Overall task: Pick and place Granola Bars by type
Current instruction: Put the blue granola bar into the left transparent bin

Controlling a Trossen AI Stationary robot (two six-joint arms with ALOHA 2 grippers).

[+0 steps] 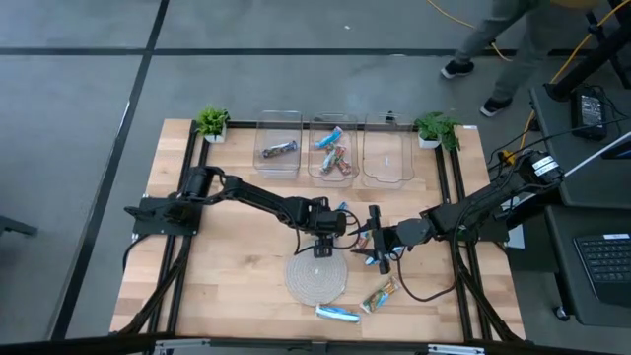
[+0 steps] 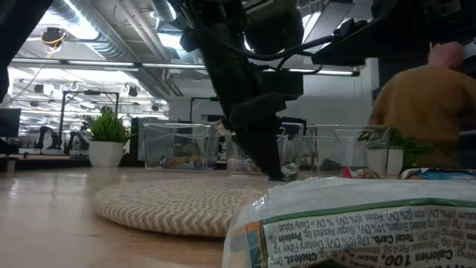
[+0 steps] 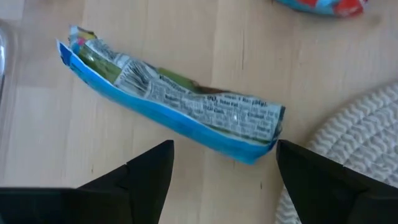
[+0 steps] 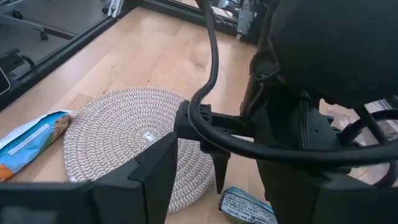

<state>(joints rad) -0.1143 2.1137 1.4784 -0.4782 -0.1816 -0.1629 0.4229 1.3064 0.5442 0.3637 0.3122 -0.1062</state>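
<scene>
Left wrist view: a blue-edged granola bar (image 3: 174,99) is seen lying flat on the wooden table (image 3: 205,37), just beside the round woven mat (image 3: 354,130). The left gripper (image 3: 225,168) is held over it with fingers spread wide, nothing gripped. The right gripper (image 1: 383,254), near the mat, is partly open.

Our left arm reaches toward three o'clock, its dark two-finger left gripper (image 1: 326,240) pointed down, fingers spread wide. Our right arm reaches toward nine o'clock, its right gripper (image 1: 376,248) parted alongside.
</scene>
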